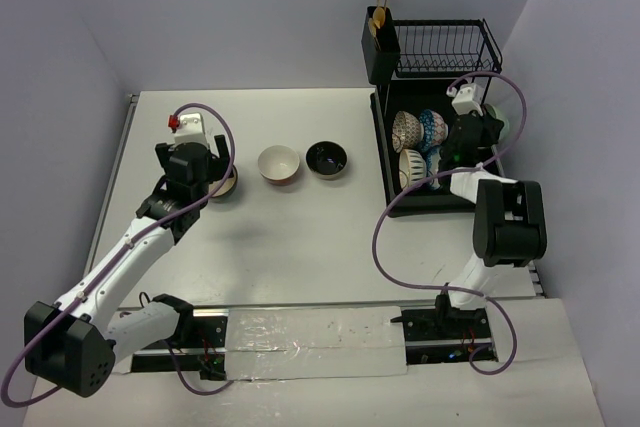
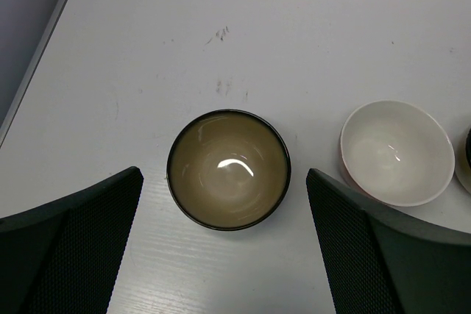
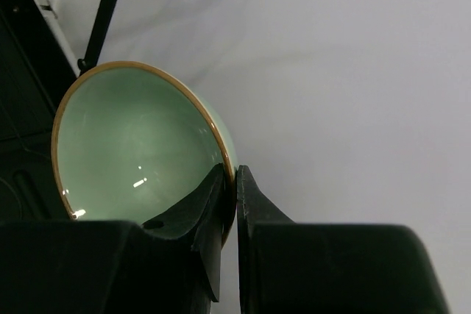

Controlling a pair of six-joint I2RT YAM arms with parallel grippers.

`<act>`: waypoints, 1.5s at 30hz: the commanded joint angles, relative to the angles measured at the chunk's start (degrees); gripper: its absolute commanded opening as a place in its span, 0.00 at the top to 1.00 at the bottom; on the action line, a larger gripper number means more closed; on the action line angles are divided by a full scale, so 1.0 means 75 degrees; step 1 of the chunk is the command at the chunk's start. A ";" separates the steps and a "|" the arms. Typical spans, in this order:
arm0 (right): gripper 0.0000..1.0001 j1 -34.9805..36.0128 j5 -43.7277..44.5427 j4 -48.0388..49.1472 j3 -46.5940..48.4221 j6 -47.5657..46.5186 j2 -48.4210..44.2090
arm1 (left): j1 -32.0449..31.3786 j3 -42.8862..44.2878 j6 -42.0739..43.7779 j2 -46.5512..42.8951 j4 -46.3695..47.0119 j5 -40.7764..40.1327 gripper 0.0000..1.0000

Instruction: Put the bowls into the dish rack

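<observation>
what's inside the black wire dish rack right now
Brown-white patterned round ceramic bowls and blue patterned bowls stand on edge at its left; the right arm hides the rest.

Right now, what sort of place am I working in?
Probably a lab test cell, not a kitchen: a plain white table boxed by bare walls, and a black dish rack staged on it.

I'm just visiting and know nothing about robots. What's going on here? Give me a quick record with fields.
Left gripper: open, above the tan bowl
Right gripper: shut on the mint green bowl, pinching its rim, over the dish rack
On table: tan bowl, white bowl, dark bowl
In rack: several patterned bowls
</observation>
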 commanded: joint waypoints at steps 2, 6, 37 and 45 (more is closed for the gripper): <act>1.00 0.0121 0.0383 0.1597 0.0176 -0.0549 0.0235 | -0.0011 0.0025 0.0091 -0.0064 0.0317 -0.0125 0.01; 1.00 0.0192 0.0419 0.1680 0.0223 -0.0584 0.0447 | -0.0011 0.0061 0.0091 -0.0029 0.0270 -0.0137 0.01; 1.00 0.0450 0.1040 0.1564 0.0434 -0.0807 0.1338 | 0.0036 -0.0021 0.0021 0.0041 0.0364 -0.0125 0.01; 1.00 0.0485 0.1601 0.1339 0.0481 -0.0619 0.1384 | 0.0036 0.0271 -0.0472 0.0427 0.0212 0.0074 0.01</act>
